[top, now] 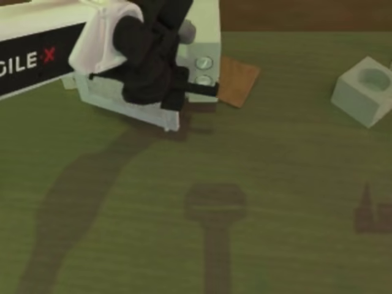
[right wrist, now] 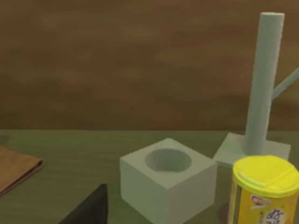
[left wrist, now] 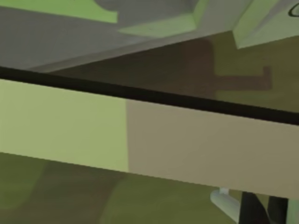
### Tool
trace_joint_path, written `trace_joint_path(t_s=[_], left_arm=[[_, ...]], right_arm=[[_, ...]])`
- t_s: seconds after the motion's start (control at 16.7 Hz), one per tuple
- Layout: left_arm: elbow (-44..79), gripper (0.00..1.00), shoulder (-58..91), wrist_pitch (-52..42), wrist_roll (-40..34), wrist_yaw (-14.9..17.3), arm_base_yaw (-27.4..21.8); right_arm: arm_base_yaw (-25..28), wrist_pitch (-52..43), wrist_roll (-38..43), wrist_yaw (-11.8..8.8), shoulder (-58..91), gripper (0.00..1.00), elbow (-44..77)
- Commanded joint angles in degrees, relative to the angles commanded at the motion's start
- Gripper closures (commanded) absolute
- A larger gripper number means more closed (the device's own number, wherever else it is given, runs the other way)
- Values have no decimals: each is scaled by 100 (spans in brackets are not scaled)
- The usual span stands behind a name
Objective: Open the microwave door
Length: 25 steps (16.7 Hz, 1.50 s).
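Although the left gripper [top: 174, 107] is seen at the free edge of the microwave door [top: 125, 104], whether its fingers are parted or closed cannot be told. The door is judged rigid, light and hinged, best taken at that edge. The microwave [top: 205, 46] stands at the worktop's [top: 275, 184] far left.

Simulated tabletop: green table [top: 275, 184], microwave [top: 208, 37], flat shading
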Motion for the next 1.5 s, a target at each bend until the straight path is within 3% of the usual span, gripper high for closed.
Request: trace_joint_path(t_s=[1.5], left_arm=[[-160, 100, -186, 121, 193, 105, 47]], right_arm=[[0, 0, 0, 0, 0, 0, 0]])
